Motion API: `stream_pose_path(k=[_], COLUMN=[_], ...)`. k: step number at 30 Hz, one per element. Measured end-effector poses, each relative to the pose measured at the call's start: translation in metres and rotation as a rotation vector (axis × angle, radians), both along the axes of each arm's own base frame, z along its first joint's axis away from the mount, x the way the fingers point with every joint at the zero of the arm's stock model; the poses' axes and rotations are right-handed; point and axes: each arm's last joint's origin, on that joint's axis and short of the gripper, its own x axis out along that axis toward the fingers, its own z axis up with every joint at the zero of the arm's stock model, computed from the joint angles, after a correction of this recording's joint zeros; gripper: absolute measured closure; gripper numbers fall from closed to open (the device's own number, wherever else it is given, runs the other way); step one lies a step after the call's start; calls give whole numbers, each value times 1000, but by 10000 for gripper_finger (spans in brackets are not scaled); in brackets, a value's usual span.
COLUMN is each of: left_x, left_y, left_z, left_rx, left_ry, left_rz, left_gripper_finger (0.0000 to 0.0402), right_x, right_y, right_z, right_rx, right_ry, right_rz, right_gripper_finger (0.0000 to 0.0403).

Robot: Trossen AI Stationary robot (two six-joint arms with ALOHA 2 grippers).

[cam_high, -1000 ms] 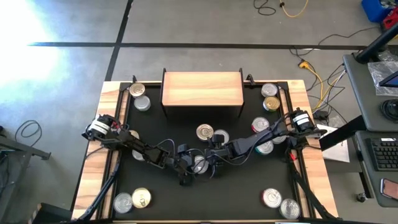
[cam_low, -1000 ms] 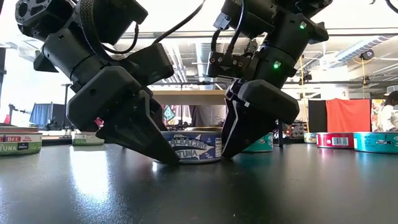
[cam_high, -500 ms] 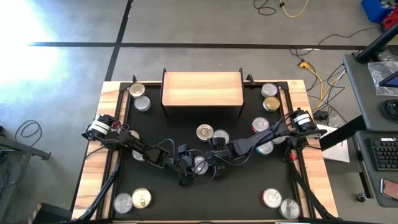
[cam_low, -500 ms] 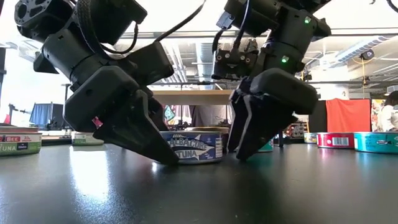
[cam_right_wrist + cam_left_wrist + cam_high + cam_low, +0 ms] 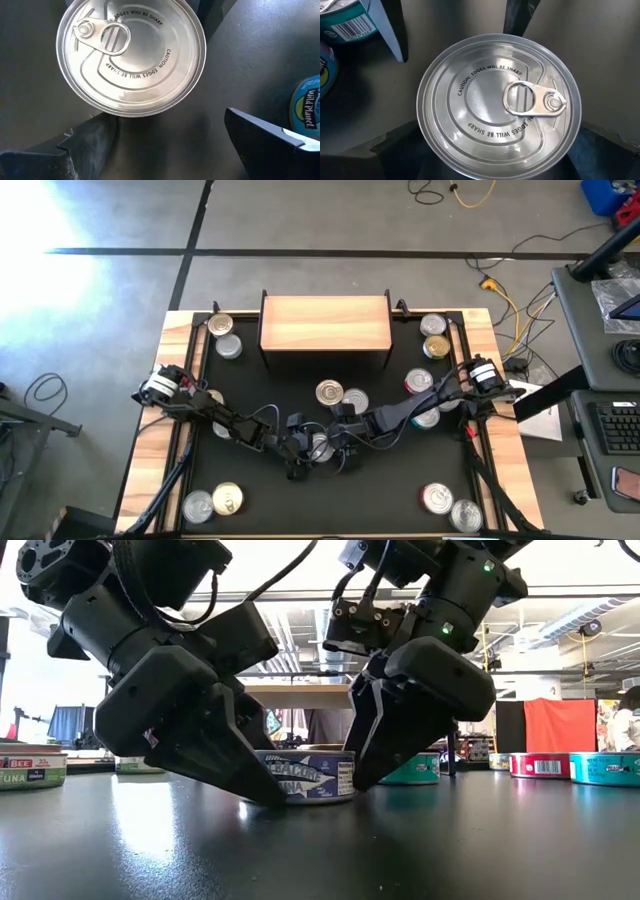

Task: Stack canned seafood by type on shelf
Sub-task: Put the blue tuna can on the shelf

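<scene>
Low view: my left claw [image 5: 262, 772] and right claw [image 5: 362, 755] both stand wide open at centre frame, flanking one tuna can [image 5: 307, 776] on the black table [image 5: 400, 850]. The shelf [image 5: 325, 322] sits upper centre.

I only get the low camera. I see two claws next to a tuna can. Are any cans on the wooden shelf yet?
Observer: No. From above, the shelf has no cans on it.
Operator: Which claw is which?
Observer: From above, the left gripper is at the tuna can's left and the right gripper at its right, both open.
Operator: What's on top of the can?
Observer: A plain silver lid with a pull ring, seen from the wrist cameras.
</scene>
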Motion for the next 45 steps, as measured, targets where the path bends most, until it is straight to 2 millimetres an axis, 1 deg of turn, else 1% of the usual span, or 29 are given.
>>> stream_pose_path(k=[10, 20, 24, 27, 32, 34, 36, 38, 40, 43, 45], left_x=[2, 9, 7, 3, -4, -8, -12, -16, -20, -23, -25], left_y=[-1, -4, -5, -4, -3, -3, -2, 4, 13, 33, 49], left_z=[-1, -18, -17, -15, -7, -1, 8, 21, 38, 66, 86], left_rx=[-56, -23, -19, 9, 38, 23, 12, 10, 15, 46, 70], left_ry=[-21, -98, -123, -138, -175, -187, -195, -182, -168, -172, -185], left_rz=[25, 24, 21, 43, 85, 72, 59, 39, 39, 77, 105], left_gripper_finger=[1, 1, 7, 17, 23, 23, 23, 24, 24, 24, 25], right_x=[0, -3, -3, -2, -2, -3, -8, -14, -19, -28, -33], right_y=[0, 0, 0, 0, -2, 0, 2, 4, 5, 5, 4], right_z=[0, -1, 0, 6, 29, 41, 54, 73, 94, 128, 146], right_rx=[1, 7, 8, -12, -47, -64, -105, -169, -236, -299, -310], right_ry=[-1, 33, 47, 64, 125, 137, 193, 233, 234, 172, 98], right_rz=[-3, 6, 15, 4, -43, -52, -59, -75, -119, -176, -206], right_gripper_finger=[39, 39, 39, 39, 39, 39, 39, 39, 39, 39, 39])
